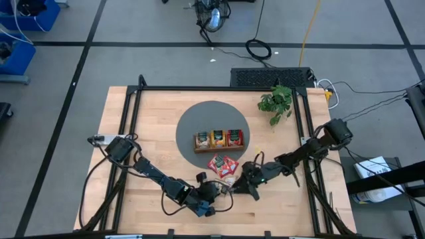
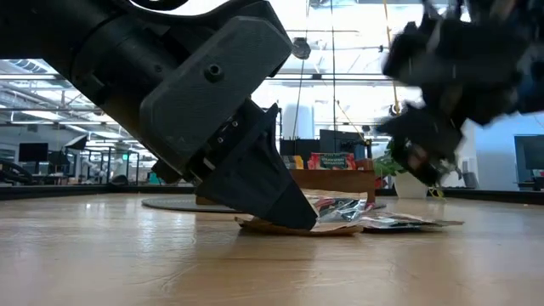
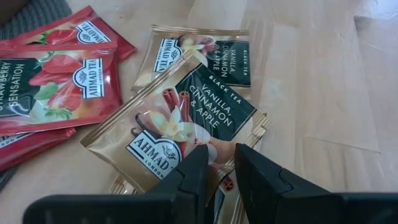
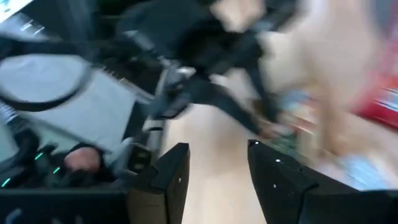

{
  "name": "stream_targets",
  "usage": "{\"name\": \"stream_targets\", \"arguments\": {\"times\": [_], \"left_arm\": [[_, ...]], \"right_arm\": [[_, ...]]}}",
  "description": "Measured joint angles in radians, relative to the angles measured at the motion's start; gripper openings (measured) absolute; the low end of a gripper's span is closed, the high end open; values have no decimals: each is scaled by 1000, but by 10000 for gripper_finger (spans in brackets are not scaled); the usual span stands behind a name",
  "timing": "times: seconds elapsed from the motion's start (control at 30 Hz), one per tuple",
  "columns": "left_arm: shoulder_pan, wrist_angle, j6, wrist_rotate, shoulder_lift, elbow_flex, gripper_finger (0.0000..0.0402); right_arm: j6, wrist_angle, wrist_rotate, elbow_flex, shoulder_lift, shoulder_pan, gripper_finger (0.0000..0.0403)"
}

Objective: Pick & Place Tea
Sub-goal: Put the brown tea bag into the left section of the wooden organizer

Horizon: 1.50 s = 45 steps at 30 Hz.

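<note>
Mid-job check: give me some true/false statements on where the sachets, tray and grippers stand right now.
1. The left gripper pinches the edge of a vanilla sachet. True.
2. The right gripper holds a red sachet. False: its fingers stand apart with nothing between them.
3. The tray sits on the grey mat. True.
4. All sachets are in the tray. False: loose red sachets lie on the table in front of it.
5. The plant stands inside the tray. False: it stands apart, near the table's far right corner.
</note>
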Motion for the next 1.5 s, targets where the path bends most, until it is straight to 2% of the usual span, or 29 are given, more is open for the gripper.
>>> {"name": "stream_targets", "arguments": {"times": [0.13,0.3,0.63,0.87,1.13,1.37,1.5], "left_arm": [[0,2,-2,-1,0,0,88],[1,5,-3,-3,0,0,88],[1,13,2,-13,2,0,88],[1,14,19,-14,2,0,88],[0,23,27,-20,2,0,88],[1,32,43,-42,4,0,88],[1,31,43,-43,3,-1,88]], "right_arm": [[-66,-131,-29,107,-3,0,153],[-25,-367,-25,161,-1,-5,148],[89,-433,-24,145,-2,-49,164],[94,-529,-23,145,-3,-75,160],[68,-511,-18,144,0,-79,158],[63,-362,-17,149,80,-93,156],[54,-361,-21,149,77,-94,155]]}}
